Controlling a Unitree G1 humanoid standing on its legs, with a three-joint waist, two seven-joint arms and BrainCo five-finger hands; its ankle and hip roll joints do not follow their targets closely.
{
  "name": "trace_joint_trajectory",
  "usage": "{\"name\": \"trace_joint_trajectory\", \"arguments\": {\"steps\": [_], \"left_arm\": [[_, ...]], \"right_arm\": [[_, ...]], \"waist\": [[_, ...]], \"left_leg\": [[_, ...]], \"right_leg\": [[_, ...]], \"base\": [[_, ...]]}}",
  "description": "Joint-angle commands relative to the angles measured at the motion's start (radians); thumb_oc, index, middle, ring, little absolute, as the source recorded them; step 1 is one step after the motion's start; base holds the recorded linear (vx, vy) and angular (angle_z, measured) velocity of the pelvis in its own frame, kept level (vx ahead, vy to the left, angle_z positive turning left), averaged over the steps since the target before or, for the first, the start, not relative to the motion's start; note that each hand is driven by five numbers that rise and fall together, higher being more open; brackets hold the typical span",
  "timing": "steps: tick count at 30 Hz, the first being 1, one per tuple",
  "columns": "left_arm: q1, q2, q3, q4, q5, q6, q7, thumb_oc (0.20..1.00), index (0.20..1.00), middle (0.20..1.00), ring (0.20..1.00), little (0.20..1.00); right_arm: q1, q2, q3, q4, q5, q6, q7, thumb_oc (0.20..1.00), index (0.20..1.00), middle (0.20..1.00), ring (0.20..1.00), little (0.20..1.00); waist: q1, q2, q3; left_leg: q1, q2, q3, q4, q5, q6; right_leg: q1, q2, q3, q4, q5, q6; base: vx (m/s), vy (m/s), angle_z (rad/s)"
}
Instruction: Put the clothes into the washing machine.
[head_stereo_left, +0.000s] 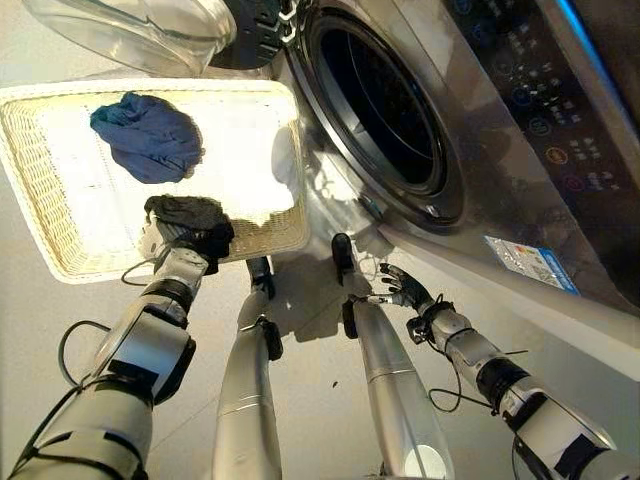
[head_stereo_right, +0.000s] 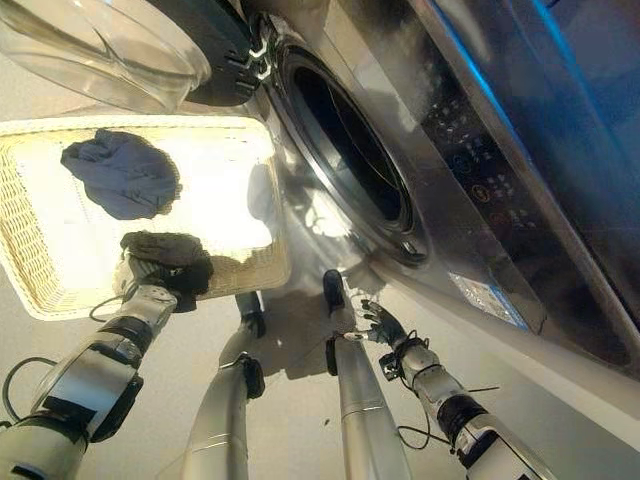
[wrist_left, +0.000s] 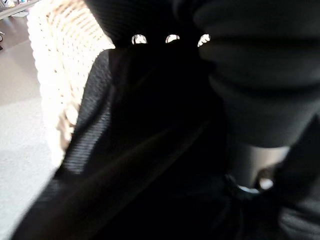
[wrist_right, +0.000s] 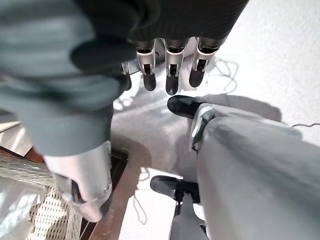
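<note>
A white wicker basket (head_stereo_left: 30, 200) stands on the floor to the left of the washing machine, whose round drum opening (head_stereo_left: 385, 110) is uncovered. A blue cloth (head_stereo_left: 148, 135) lies in the basket's far half. At the near rim a dark cloth (head_stereo_left: 190, 215) is bunched over my left hand (head_stereo_left: 178, 250). In the left wrist view the dark cloth (wrist_left: 125, 150) covers the hand beside the basket's weave (wrist_left: 60, 65). Low in front of the machine, my right hand (head_stereo_left: 405, 288) hangs open and holds nothing, its fingers (wrist_right: 170, 70) straight above the floor.
The machine's glass door (head_stereo_left: 140, 30) is swung open above the basket's far side. Its silver front carries a control panel (head_stereo_left: 540, 100) and a sticker (head_stereo_left: 530, 265). The basket stands right up against the machine. A corner of the basket (wrist_right: 45, 220) shows in the right wrist view.
</note>
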Motion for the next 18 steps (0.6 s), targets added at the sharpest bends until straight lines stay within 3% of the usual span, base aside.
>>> {"name": "trace_joint_trajectory", "arguments": {"steps": [1, 4, 8, 12, 18], "left_arm": [[-0.007, -0.015, 0.019, 0.007, -0.129, -0.080, -0.086, 0.200, 0.200, 0.200, 0.200, 0.200], [0.011, -0.015, 0.043, -0.037, -0.164, -0.148, -0.059, 0.200, 0.200, 0.200, 0.200, 0.200], [0.038, -0.016, 0.070, -0.090, -0.222, -0.176, -0.024, 0.200, 0.200, 0.200, 0.200, 0.200], [0.081, -0.012, 0.115, -0.130, -0.291, -0.243, 0.005, 0.200, 0.200, 0.200, 0.200, 0.200], [0.219, 0.003, 0.167, -0.336, -0.261, -0.288, 0.059, 0.200, 0.200, 0.200, 0.200, 0.200]], "right_arm": [[0.047, -0.014, 0.014, -0.079, 0.037, -0.041, -0.004, 1.000, 1.000, 1.000, 1.000, 1.000], [0.052, -0.014, 0.005, -0.086, 0.044, -0.060, 0.000, 1.000, 1.000, 1.000, 1.000, 1.000], [0.050, -0.020, -0.004, -0.109, 0.058, -0.070, -0.003, 1.000, 1.000, 1.000, 1.000, 1.000], [0.036, -0.021, -0.018, -0.131, 0.085, -0.082, -0.010, 1.000, 1.000, 1.000, 1.000, 1.000], [0.047, -0.033, -0.079, -0.237, 0.113, -0.090, -0.039, 1.000, 1.000, 1.000, 1.000, 1.000]], "waist": [[-0.023, -0.082, -0.005], [-0.015, -0.081, -0.005], [-0.001, -0.075, -0.005], [0.018, -0.062, -0.005], [0.073, -0.015, -0.005]], "left_leg": [[-0.029, -0.078, -0.012, 0.194, -0.168, 0.003], [-0.013, -0.083, -0.023, 0.172, -0.161, 0.002], [0.027, -0.089, -0.033, 0.139, -0.148, 0.000], [0.089, -0.089, -0.040, 0.104, -0.133, -0.003], [0.214, -0.088, -0.059, -0.017, -0.074, -0.008]], "right_leg": [[-0.005, 0.029, -0.012, -0.190, 0.190, 0.016], [0.007, 0.033, -0.012, -0.200, 0.191, 0.016], [0.041, 0.037, -0.012, -0.211, 0.190, 0.016], [0.095, 0.037, -0.016, -0.210, 0.179, 0.015], [0.218, 0.035, -0.033, -0.214, 0.143, 0.011]], "base": [[-0.03, -0.034, -0.04], [-0.04, -0.053, 0.01], [-0.04, -0.038, 0.06], [-0.05, -0.045, 0.10], [-0.04, -0.042, 0.10]]}}
